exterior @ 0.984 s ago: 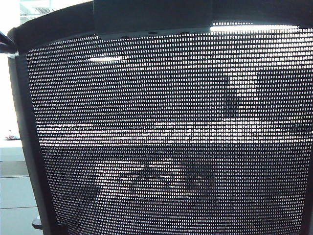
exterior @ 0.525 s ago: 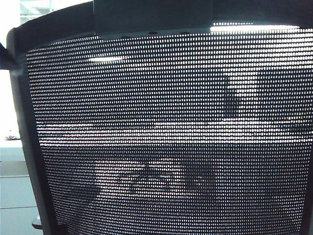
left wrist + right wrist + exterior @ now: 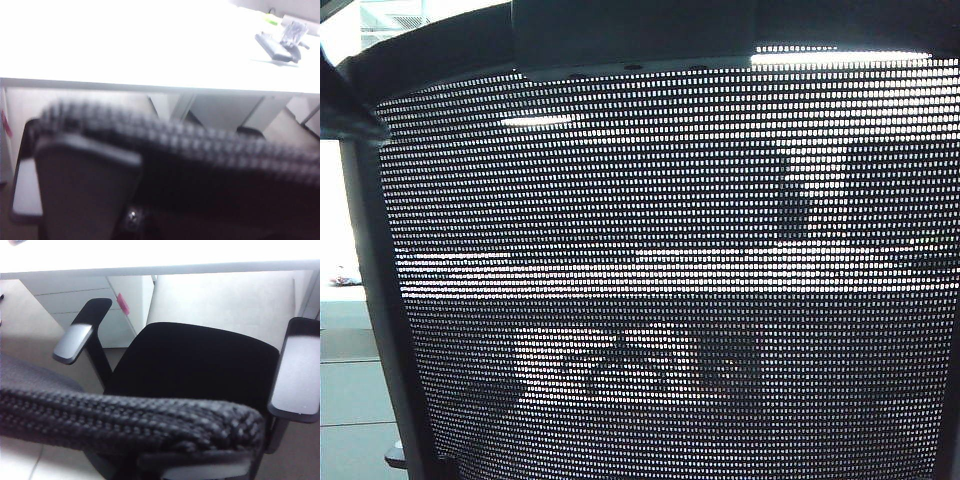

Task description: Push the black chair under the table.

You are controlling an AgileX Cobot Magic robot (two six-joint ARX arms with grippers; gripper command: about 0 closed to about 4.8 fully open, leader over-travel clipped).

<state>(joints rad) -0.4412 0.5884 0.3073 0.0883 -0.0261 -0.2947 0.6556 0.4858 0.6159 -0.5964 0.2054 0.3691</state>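
Since the earlier frames a dark arm part has swung in over the top-left corner of the black chair (image 3: 670,280), covering more of its frame — the mesh back itself sits about as before, filling the exterior view. Both wrist cams look over the chair's top edge toward the table (image 3: 150,255); seat only at the table's front edge, not under yet. Push step, I judge — next needs steady fwd pressure on the backrest; left and right grippers not visible, can't tell open/closed.
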